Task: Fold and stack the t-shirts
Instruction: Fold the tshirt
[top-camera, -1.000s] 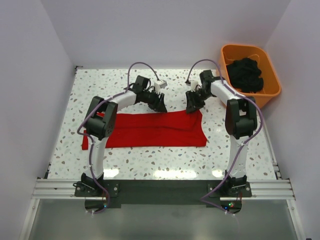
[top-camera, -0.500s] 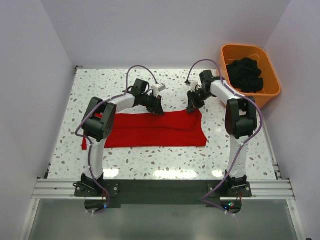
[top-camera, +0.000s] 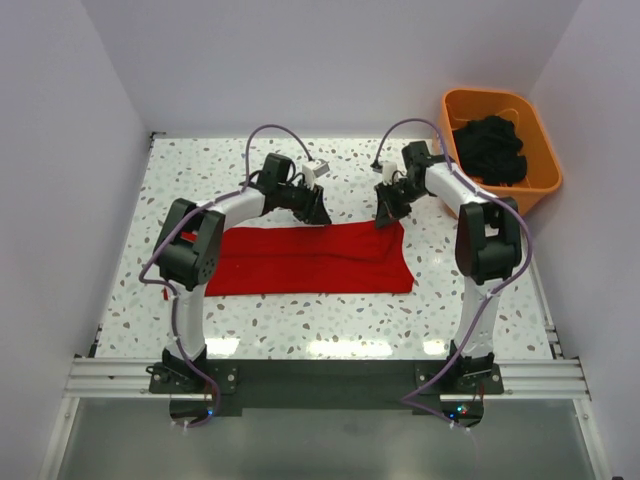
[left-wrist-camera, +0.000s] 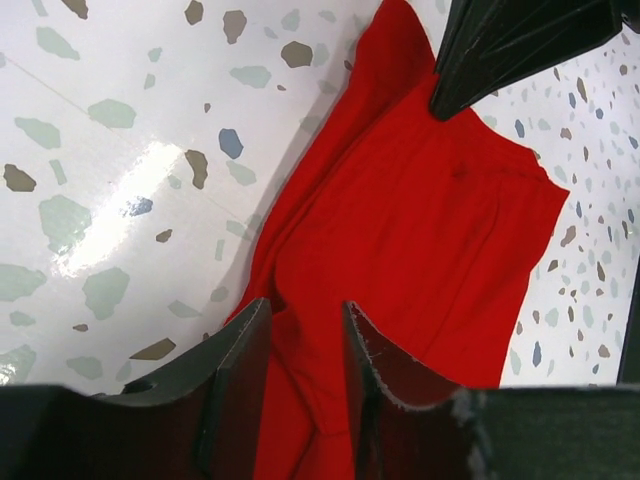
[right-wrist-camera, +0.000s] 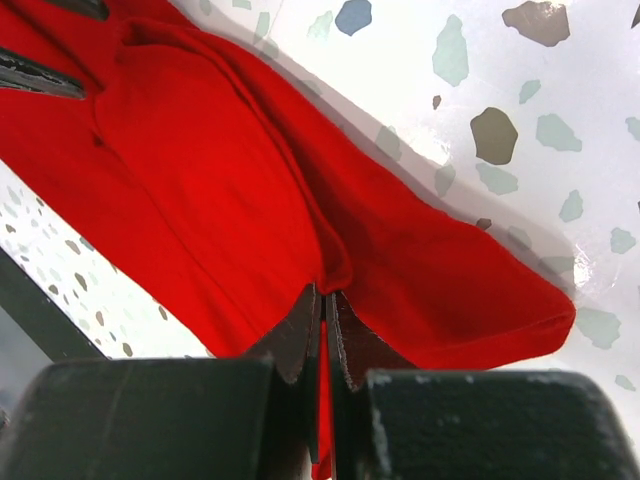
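A bright red t-shirt (top-camera: 310, 258) lies spread flat across the middle of the table. My left gripper (top-camera: 318, 212) is at its far edge near the middle. In the left wrist view the gripper (left-wrist-camera: 305, 335) is open, and its two fingers straddle a ridge of the shirt (left-wrist-camera: 430, 230) at the cloth's edge. My right gripper (top-camera: 385, 216) is at the shirt's far right corner. In the right wrist view the gripper (right-wrist-camera: 325, 300) is shut on a pinched fold of the shirt (right-wrist-camera: 200, 170). The right gripper's dark tip also shows in the left wrist view (left-wrist-camera: 500, 50).
An orange plastic tub (top-camera: 530, 190) stands at the table's back right corner, with dark clothes (top-camera: 490, 148) piled in it. The speckled white tabletop (top-camera: 200, 165) runs to walls on the left, back and right.
My left arm's elbow has swung a little left and to the front, while its gripper stays at the shirt's far edge. The right arm and the shirt have hardly moved.
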